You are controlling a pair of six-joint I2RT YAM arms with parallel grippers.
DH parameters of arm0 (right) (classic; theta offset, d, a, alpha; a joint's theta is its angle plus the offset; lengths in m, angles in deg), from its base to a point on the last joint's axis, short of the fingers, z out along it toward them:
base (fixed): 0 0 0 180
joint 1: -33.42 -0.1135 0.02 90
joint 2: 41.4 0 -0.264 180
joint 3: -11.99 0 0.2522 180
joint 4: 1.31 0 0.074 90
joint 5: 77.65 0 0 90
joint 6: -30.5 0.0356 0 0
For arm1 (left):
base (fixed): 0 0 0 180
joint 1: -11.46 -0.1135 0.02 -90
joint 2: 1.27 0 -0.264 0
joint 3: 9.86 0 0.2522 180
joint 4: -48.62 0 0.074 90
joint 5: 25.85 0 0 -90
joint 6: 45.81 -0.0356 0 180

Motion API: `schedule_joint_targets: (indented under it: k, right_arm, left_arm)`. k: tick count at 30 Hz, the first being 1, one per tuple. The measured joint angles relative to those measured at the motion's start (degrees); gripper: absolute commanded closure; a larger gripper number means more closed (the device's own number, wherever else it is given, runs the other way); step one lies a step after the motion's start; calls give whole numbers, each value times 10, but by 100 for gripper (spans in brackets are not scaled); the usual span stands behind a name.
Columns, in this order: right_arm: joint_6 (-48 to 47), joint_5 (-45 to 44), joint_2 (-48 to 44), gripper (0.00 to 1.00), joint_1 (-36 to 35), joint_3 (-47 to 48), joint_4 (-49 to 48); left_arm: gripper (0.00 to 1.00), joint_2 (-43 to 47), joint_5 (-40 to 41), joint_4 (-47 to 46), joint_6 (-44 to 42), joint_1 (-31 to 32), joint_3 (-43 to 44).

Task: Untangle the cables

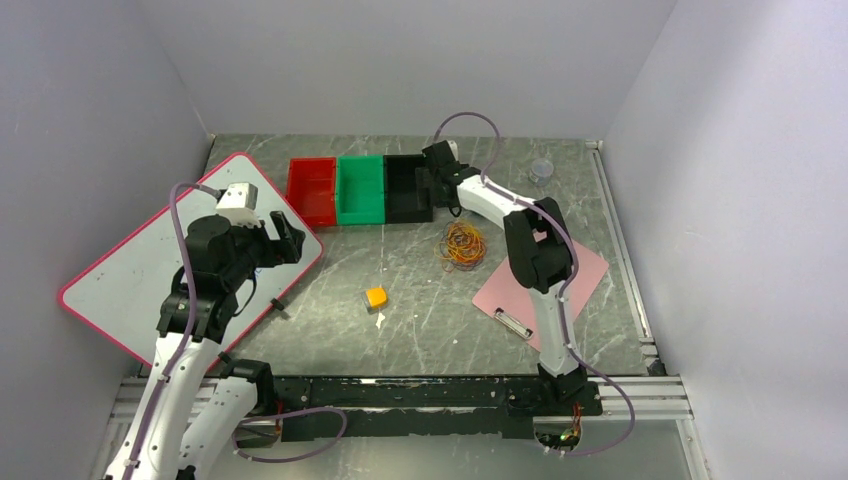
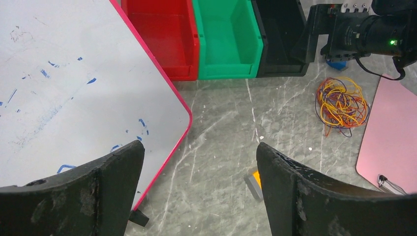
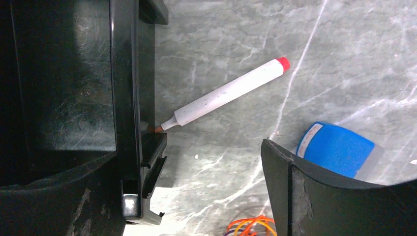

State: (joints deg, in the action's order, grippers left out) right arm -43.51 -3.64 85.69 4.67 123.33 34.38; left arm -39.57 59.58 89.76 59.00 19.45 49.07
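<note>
The cables (image 1: pixel 464 244) lie in a loose orange, yellow and dark tangle on the table, touched by neither arm. They sit at 5 o'clock from the black bin (image 1: pixel 408 187) and 10 o'clock from the pink clipboard (image 1: pixel 560 280). I see my right gripper (image 3: pixel 192 152) spread wide and empty beside the bin's wall, at 11 o'clock from the tangle. My left gripper (image 2: pixel 199 152) gapes empty over the edge of the whiteboard (image 1: pixel 150 270), well apart at 9 o'clock.

Two white-and-black arms (image 1: pixel 490 200), mauve hoses (image 1: pixel 468 114) looped alongside, scuffed black jaws, green indicator light (image 2: pixel 392 42).
</note>
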Motion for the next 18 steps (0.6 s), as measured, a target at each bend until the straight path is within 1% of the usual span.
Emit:
schedule_joint_targets:
  k: [4, 8, 18]
  right_arm:
    - [-20, 2, 0, 11, 14, 0, 3]
    - [-30, 2, 0, 8, 35, 0, 7]
    - [-55, 10, -14, 3, 97, -19, 14]
  left_arm:
    - [12, -2, 0, 0, 0, 1, 0]
    - [12, -10, -1, 0, 0, 1, 0]
    - [13, -38, -22, -1, 0, 2, 0]
